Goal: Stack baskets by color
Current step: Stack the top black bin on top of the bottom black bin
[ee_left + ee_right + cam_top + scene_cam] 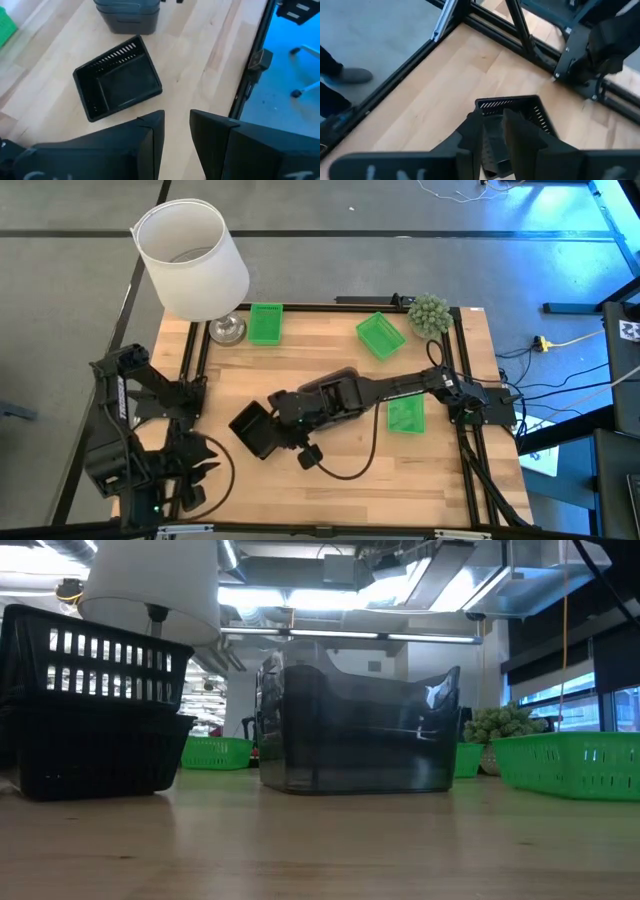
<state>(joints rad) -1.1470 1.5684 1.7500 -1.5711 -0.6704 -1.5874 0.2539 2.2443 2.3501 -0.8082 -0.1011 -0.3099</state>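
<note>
Green baskets [265, 323] [380, 336] [405, 416] lie unstacked, two by the desk's [330, 500] lamp [190, 255] edge, one by its right edge; my right hand [492, 116] hangs over the black basket [117, 77] near the grey one [360, 730] mid-desk, grip I cannot tell; my left hand [176, 116] waits, slightly parted, empty.

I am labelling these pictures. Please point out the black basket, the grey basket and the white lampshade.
black basket [120, 80]: left wrist view, its floor.
grey basket [360, 740]: low view, its side wall.
white lampshade [195, 265]: high view, its outer side.
</note>
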